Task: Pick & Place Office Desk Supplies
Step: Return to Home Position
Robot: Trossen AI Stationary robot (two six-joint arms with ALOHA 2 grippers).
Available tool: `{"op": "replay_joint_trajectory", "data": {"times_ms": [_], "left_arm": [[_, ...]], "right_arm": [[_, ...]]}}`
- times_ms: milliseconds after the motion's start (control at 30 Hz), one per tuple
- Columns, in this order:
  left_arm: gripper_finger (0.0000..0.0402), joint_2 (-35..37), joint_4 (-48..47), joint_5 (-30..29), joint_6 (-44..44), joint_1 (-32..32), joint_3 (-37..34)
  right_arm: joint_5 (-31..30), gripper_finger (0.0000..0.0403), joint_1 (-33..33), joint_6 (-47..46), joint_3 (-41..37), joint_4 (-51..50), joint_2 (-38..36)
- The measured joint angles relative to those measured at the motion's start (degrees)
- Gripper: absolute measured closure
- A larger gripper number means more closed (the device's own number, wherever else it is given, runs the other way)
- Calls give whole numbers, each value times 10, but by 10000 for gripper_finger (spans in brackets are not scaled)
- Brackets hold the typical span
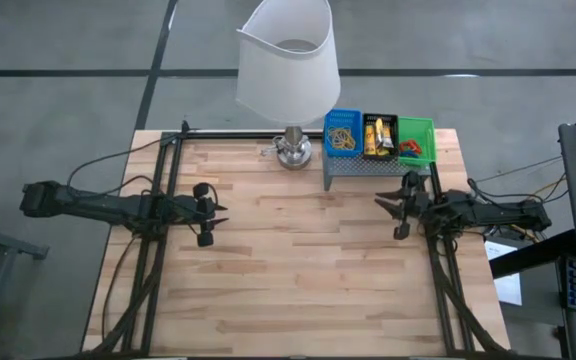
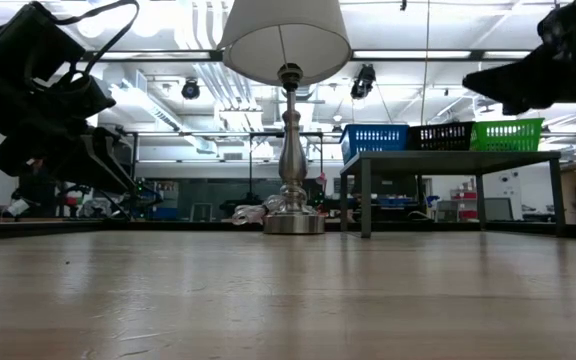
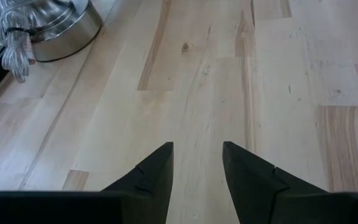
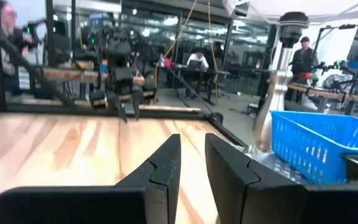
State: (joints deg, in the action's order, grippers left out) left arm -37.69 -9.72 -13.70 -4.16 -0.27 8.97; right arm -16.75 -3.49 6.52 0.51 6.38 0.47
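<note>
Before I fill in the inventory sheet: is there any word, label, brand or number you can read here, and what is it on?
No text can be read in any view.
On the yellow packets in the black tray: red marks, too small to read.
The blue tray, green tray and lamp show no lettering.
</note>
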Motion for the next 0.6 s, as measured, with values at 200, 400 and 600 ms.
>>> {"op": "replay_joint_trajectory", "data": {"times_ms": [200, 400, 600], "left_arm": [[258, 0, 0, 0, 0, 0, 0], [258, 0, 0, 0, 0, 0, 0], [258, 0, 0, 0, 0, 0, 0]], "right_arm": [[0, 333, 0, 57, 0, -12, 0], [1, 333, 0, 85, 0, -24, 1], [1, 333, 0, 85, 0, -29, 1]]}}
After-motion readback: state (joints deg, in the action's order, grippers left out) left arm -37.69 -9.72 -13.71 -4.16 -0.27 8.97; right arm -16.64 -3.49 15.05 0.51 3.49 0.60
